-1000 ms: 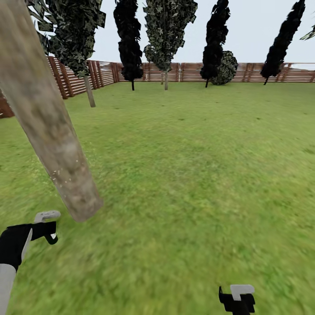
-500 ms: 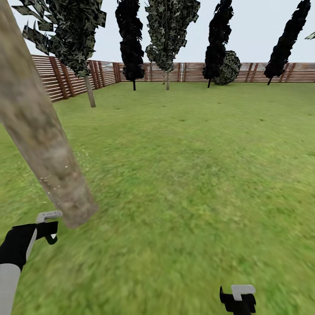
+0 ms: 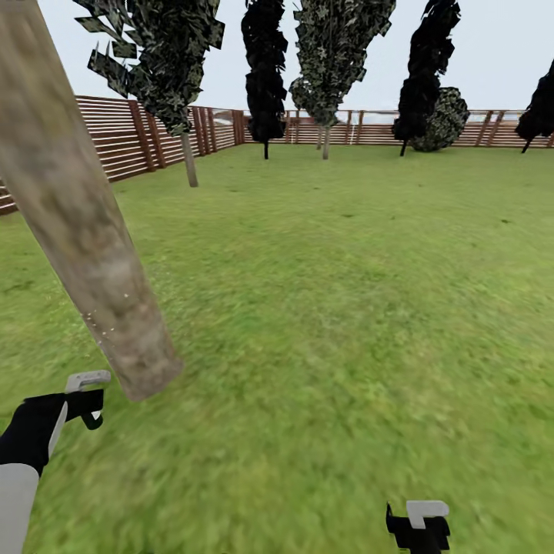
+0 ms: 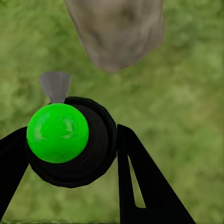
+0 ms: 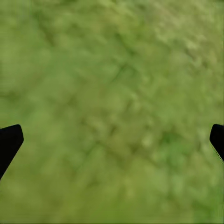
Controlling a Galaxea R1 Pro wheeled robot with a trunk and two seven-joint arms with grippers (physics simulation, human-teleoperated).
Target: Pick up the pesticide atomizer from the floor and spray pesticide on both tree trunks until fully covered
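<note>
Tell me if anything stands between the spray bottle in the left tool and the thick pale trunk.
Nothing visible does. The black round pesticide atomizer with a green dome, held in the left tool, faces the thick pale grey-beige mottled tree trunk with only blurry green grass between them.

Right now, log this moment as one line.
left claw: shut on pesticide atomizer | nozzle beside tree trunk base | right claw: open over grass
</note>
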